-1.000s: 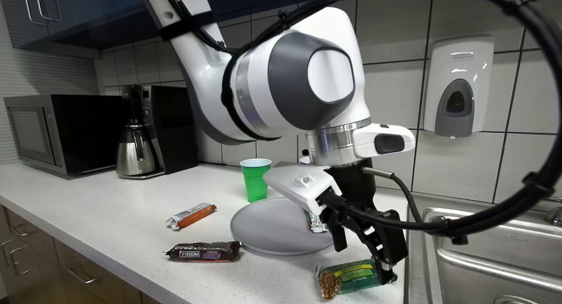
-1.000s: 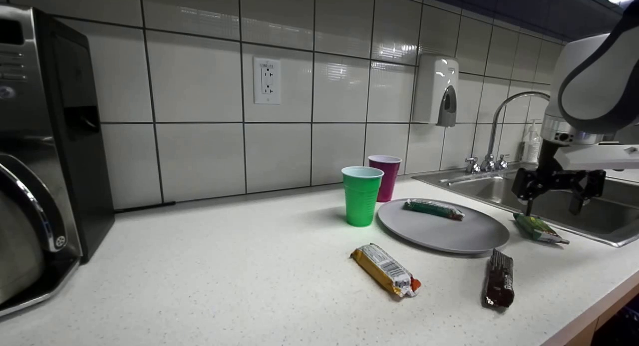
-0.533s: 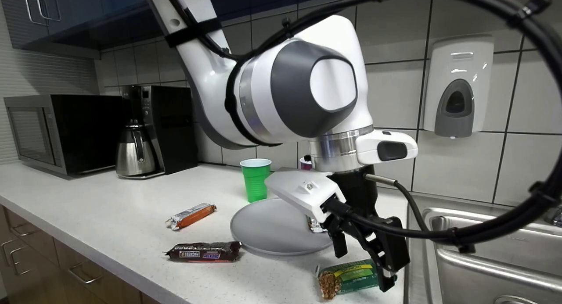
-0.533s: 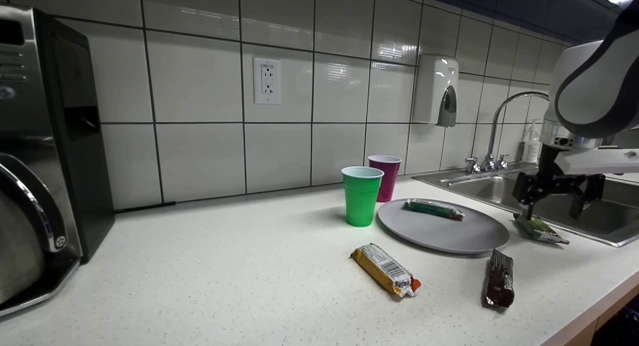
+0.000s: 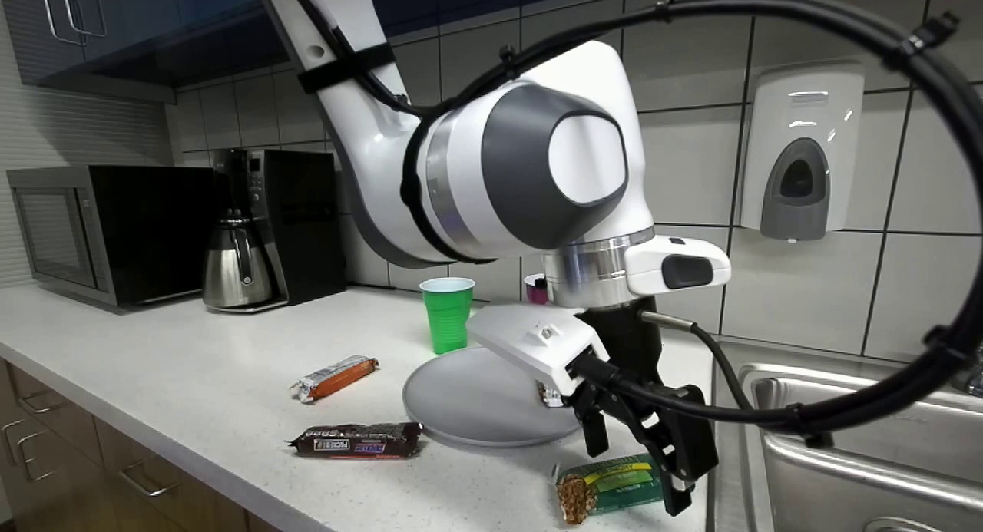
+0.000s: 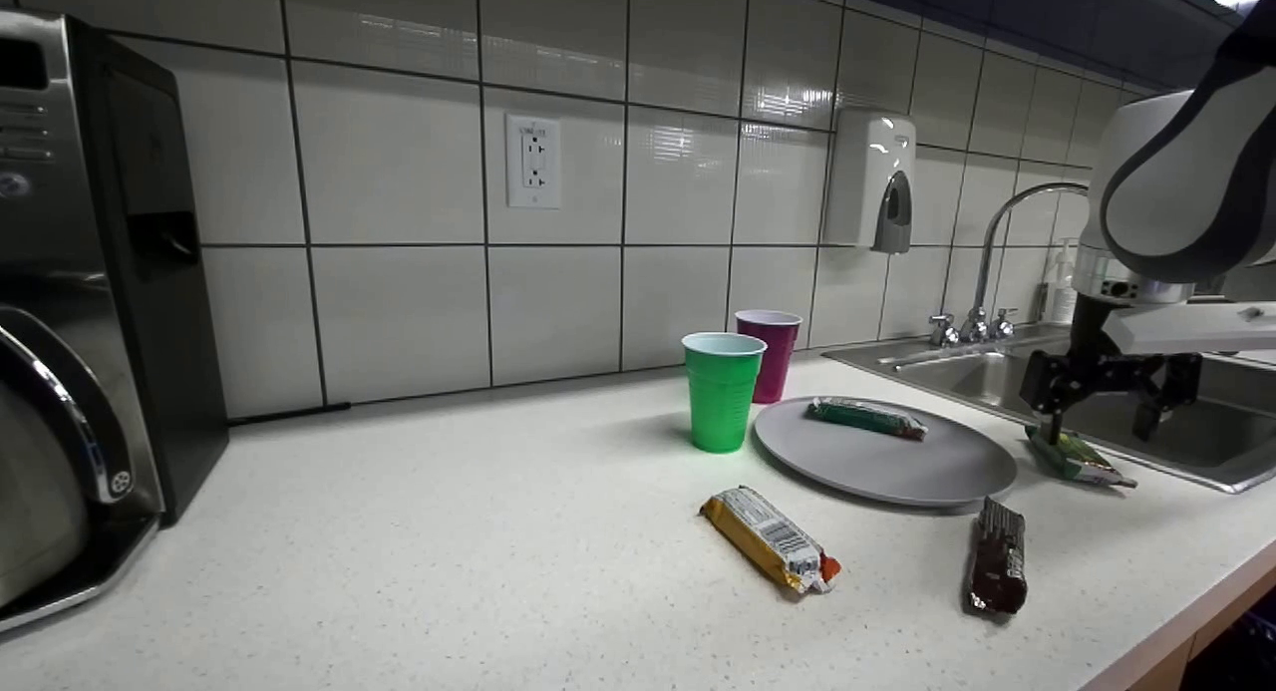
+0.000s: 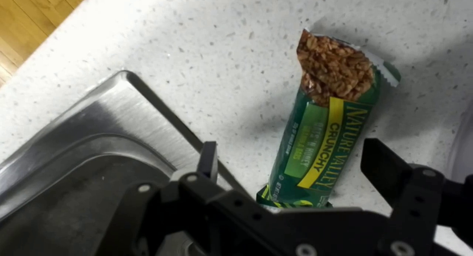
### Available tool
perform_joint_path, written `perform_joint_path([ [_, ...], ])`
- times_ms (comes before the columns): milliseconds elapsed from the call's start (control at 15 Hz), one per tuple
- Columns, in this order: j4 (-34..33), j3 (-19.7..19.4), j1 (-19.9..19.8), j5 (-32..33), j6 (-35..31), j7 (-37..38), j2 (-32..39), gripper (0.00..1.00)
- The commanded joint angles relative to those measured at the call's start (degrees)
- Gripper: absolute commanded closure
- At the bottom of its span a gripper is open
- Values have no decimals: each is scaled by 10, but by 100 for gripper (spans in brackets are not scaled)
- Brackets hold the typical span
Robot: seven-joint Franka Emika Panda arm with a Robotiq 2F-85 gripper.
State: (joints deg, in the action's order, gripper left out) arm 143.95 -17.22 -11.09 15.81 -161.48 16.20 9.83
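My gripper (image 5: 636, 472) is open and empty, pointing down above a green granola bar packet (image 5: 614, 484). In the wrist view the packet (image 7: 314, 149) lies between the two spread fingers (image 7: 380, 167), with counter visible on both sides of it. Its far end shows a printed picture of the oat bar inside. Its near end is partly hidden by the gripper's body. In an exterior view the gripper (image 6: 1100, 430) is over the packet (image 6: 1079, 460), beside the sink. Whether a fingertip touches the counter I cannot tell.
A grey plate (image 6: 877, 482) holds another green bar (image 6: 865, 418). A dark brown bar (image 5: 357, 441) and an orange bar (image 5: 335, 378) lie on the counter. Green (image 6: 723, 397) and purple (image 6: 773, 357) cups stand behind the plate. The steel sink (image 7: 122, 112) borders the packet's side.
The arm and gripper have come down a little toward the granola bar packet. The fingers stay spread. The packet and the other things have not moved.
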Motion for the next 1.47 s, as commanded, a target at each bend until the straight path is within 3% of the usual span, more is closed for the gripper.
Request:
perform_joint_path([
  [0,-1,-7,8,-6,0,-5,1,0],
  [1400,-31,-3,28,-52,-15,3,49,0],
])
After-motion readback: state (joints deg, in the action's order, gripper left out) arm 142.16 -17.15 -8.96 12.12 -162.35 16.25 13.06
